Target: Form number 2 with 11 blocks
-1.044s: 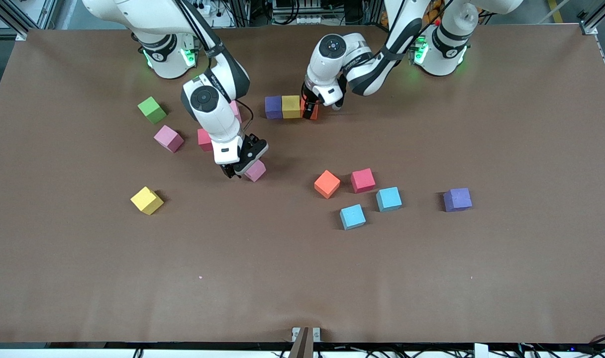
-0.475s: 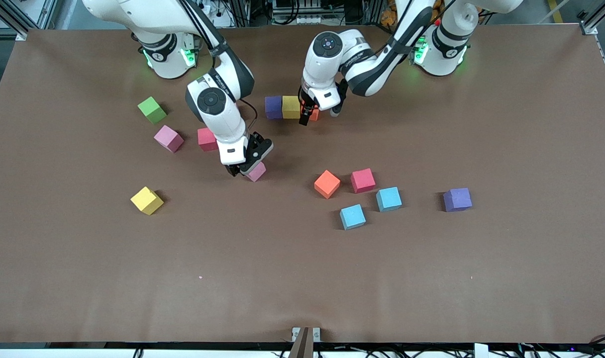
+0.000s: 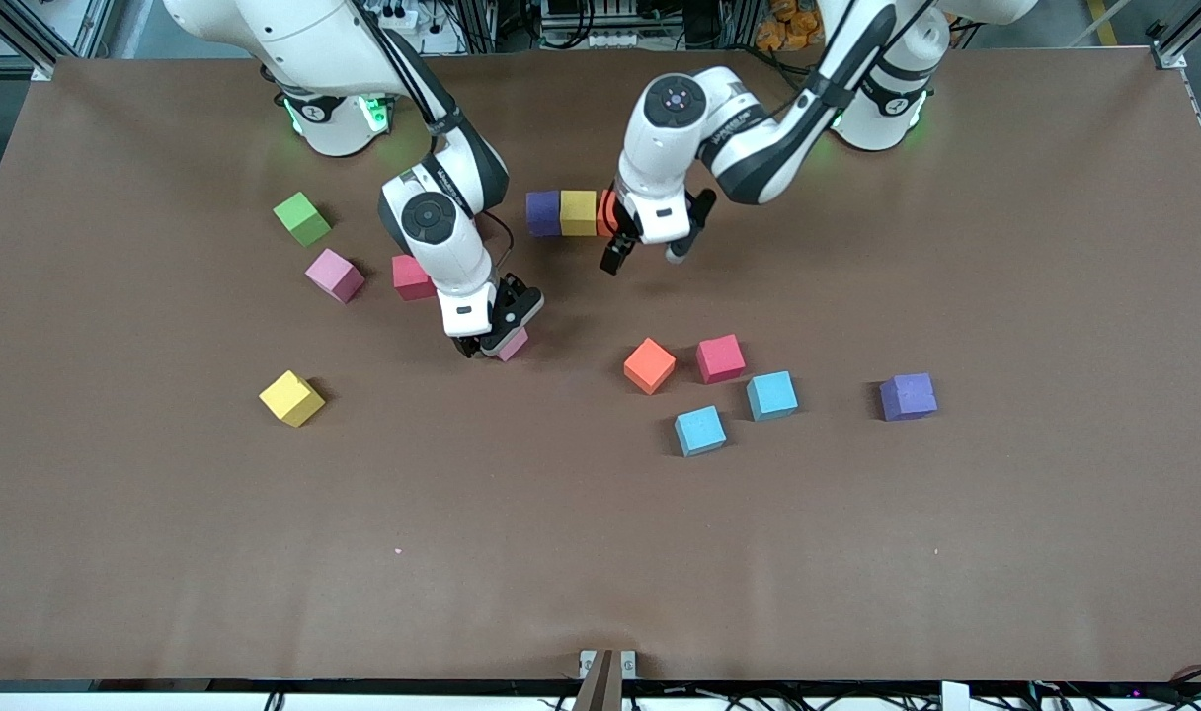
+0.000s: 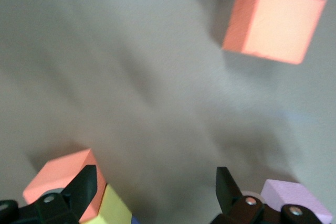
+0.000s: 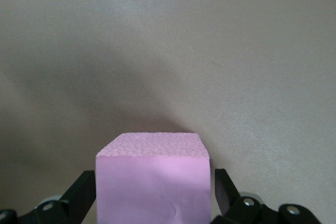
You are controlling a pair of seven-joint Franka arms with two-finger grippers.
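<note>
Since a second earlier, the left gripper (image 3: 643,254) had lifted off the orange block (image 3: 606,213) at the end of the started row and drifted toward the front camera, while the right gripper (image 3: 492,345) had sunk lower around a pink block (image 3: 513,344).

That row, a purple block (image 3: 542,213), a yellow block (image 3: 578,212) and the orange one, lay touching near the robots' bases, midway along the table (image 3: 857,553). Open brown surface stretched wide nearer the camera, and the table's edges were well apart from every cube.

Left fingers stood apart with nothing between them, over bare table just beside the row's orange end. In the left wrist view the orange block showed beside one fingertip (image 4: 86,184).

Right fingers straddled the pink block, spread about as wide as the cube, pads just beside its faces; whether they pressed it could not be told. The cube sat on the table.

Loose cubes lay nearer the camera: another orange block (image 3: 649,365), a red block (image 3: 720,357), two light blue blocks (image 3: 771,395) (image 3: 700,431) and a second purple block (image 3: 908,396) toward the left arm's end; another red block (image 3: 411,277), a pink block (image 3: 335,275), a yellow block (image 3: 291,398) and a green cube (image 3: 301,218) toward the right arm's end.
</note>
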